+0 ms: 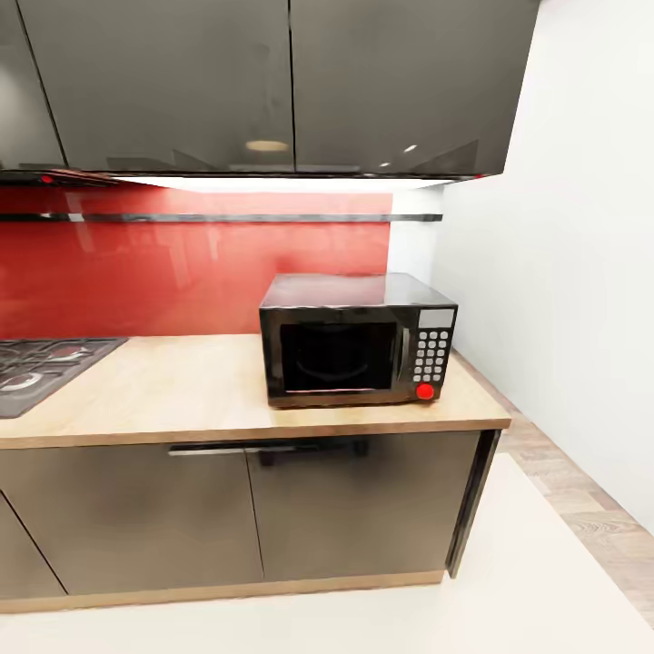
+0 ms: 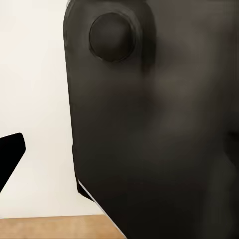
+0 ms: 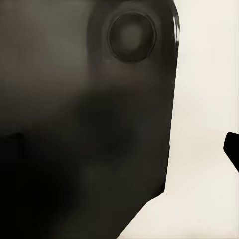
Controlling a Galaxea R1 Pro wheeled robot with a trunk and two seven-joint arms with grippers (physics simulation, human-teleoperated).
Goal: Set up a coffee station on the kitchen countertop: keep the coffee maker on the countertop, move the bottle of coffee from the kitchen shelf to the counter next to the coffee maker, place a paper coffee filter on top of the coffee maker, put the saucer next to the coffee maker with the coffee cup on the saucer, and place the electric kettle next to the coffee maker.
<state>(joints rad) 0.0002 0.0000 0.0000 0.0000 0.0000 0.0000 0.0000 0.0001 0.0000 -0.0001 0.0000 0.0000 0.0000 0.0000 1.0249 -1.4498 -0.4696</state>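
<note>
The kitchen countertop (image 1: 182,391) is a light wood-look slab over dark grey cabinet fronts, straight ahead in the head view. A thin dark grey board, the kitchen shelf (image 1: 227,218), runs edge-on along the red backsplash, and nothing stands out above it. The coffee maker, bottle of coffee, paper coffee filter, saucer, coffee cup and electric kettle are out of view. Each wrist view looks at a dark robot panel close up; a black tip pokes in at the edge of the left wrist view (image 2: 10,157) and of the right wrist view (image 3: 232,149).
A black microwave (image 1: 356,338) stands on the counter's right part. A gas hob (image 1: 41,368) lies at the left. Dark wall cabinets (image 1: 291,86) hang overhead. The counter ends at the right near a white wall (image 1: 572,272), with pale floor (image 1: 509,581) in front.
</note>
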